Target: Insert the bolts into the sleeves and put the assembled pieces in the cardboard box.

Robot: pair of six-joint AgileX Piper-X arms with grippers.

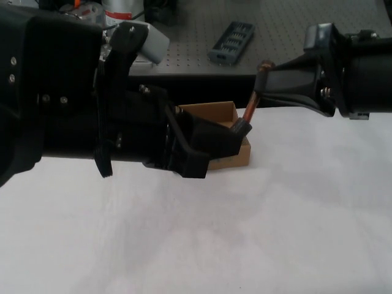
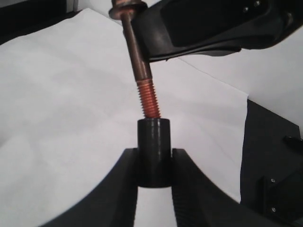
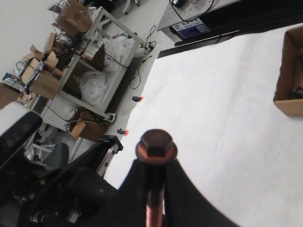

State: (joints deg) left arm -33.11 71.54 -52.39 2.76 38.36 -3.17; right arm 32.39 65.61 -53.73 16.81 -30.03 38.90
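My left gripper [image 2: 154, 163] is shut on a black cylindrical sleeve [image 2: 154, 151], held upright. A copper bolt [image 2: 139, 71] slants down into the sleeve's top opening, threaded end first, gripped near its head by my right gripper [image 3: 152, 182]. In the high view the bolt [image 1: 253, 98] runs from the right gripper [image 1: 263, 76] down to the sleeve [image 1: 241, 128] at the left gripper's tip, just above the cardboard box [image 1: 211, 111]. From the right wrist camera the bolt's hex head [image 3: 156, 145] faces the lens.
White paper [image 1: 257, 233] covers the bench. The cardboard box [image 3: 289, 71] lies open at the paper's far side. A dark ribbed block [image 1: 231, 41] lies on the perforated table behind. Shelves with boxes stand in the room beyond.
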